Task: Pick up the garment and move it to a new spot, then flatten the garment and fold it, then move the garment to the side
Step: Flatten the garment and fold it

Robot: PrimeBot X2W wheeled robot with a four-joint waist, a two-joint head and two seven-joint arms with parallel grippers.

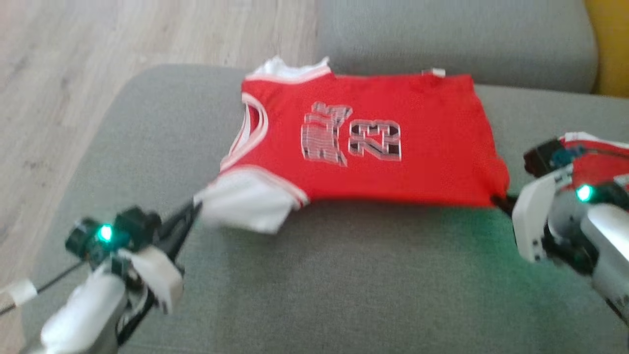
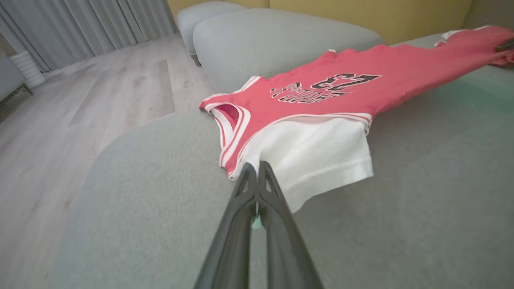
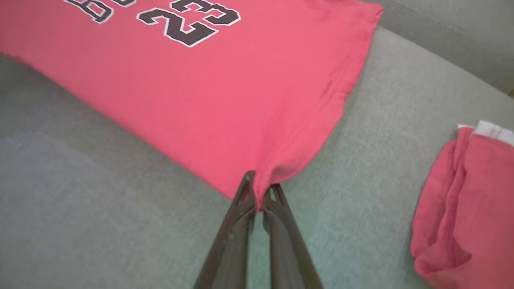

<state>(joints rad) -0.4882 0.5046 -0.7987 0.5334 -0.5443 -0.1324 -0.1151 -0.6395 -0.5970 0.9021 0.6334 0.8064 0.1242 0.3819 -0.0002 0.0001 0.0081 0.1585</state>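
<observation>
The garment [image 1: 422,147] is a red jersey with the number 23 and white sleeves, spread across the grey sofa cushion [image 1: 344,285]. My left gripper [image 1: 195,205] is shut on the edge of the near white sleeve [image 2: 321,156]; the left wrist view shows its fingertips [image 2: 257,168] pinching the cloth where red trim meets white. My right gripper [image 1: 499,201] is shut on the near hem corner, and the red fabric [image 3: 200,100] bunches at its tips [image 3: 261,190]. The near edge runs taut between both grippers, with a shadow under it.
A second red cloth [image 3: 470,208], folded, lies on the cushion right of my right gripper, partly behind the arm [image 1: 597,162]. The sofa back [image 1: 442,34] rises behind the garment. Wooden floor [image 1: 98,49] drops off past the cushion's left edge.
</observation>
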